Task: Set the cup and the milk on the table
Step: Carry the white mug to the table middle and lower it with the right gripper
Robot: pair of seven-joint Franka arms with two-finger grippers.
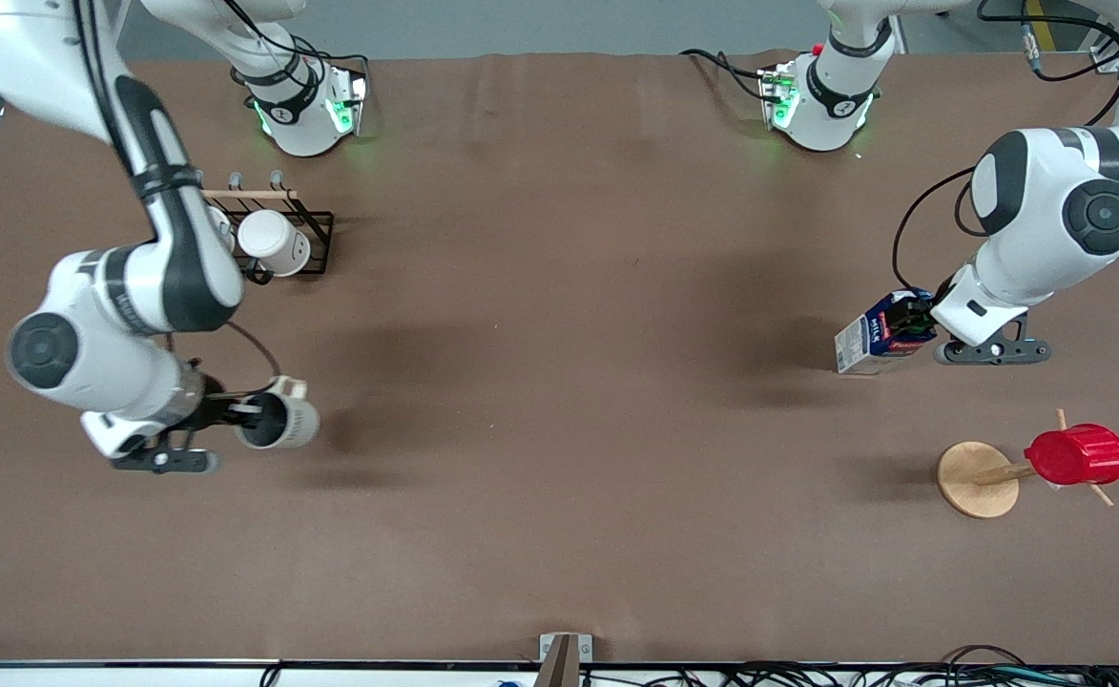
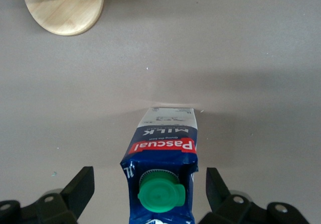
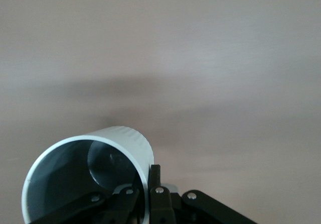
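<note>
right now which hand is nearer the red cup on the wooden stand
Left. The left hand is at the milk, close to the red cup at the same end of the table. The right hand grips the cup at the right arm's end.

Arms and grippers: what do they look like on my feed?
Both arms are glossy white with dark grey joint caps and bands, black cables looped alongside, and green lights at the bases. The left gripper and right gripper are black, with bare screw heads showing.
</note>
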